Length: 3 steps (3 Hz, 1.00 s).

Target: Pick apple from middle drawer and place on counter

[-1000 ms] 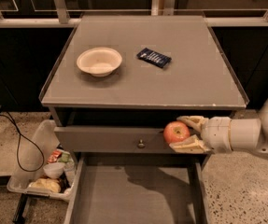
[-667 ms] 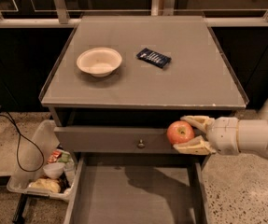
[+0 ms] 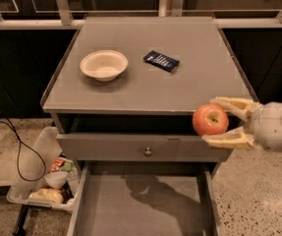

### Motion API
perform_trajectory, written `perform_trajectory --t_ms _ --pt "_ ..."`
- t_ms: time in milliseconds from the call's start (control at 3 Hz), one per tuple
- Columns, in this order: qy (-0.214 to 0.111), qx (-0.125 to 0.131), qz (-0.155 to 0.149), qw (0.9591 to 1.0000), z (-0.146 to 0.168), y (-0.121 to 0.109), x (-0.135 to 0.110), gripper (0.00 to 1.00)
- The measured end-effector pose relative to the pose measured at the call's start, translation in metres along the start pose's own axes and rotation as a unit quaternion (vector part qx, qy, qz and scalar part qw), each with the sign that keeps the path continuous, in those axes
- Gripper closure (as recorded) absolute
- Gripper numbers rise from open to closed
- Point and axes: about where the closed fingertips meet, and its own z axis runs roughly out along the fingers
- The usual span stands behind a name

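My gripper (image 3: 218, 122) comes in from the right and is shut on the red apple (image 3: 210, 120), one finger above it and one below. It holds the apple in front of the counter's (image 3: 145, 90) front right edge, at about rim height, above the open middle drawer (image 3: 140, 205). The drawer is pulled out below and its grained floor is bare, with the arm's shadow across it.
A white bowl (image 3: 103, 64) and a dark blue packet (image 3: 161, 60) lie on the counter. A closed drawer front with a round knob (image 3: 148, 152) sits under the counter. A clear bin of packaged items (image 3: 47, 181) and a black cable (image 3: 17, 151) are on the floor at left.
The gripper with the apple has risen and shifted right, from level with the knobbed drawer front up to the counter's front edge.
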Motion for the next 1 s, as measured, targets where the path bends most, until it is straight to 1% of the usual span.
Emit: perform_trajectory --t_ms 333,667,1000 --pt "-0.022 0.034 -0.037 0.9985 -0.041 -0.041 -0.045 1.0" --pt "-0.025 0.049 -0.051 0.9972 -0.051 -0.055 -0.057 1.0" --pt "-0.025 0.049 -0.051 0.9972 -0.051 -0.055 -0.058 1.0"
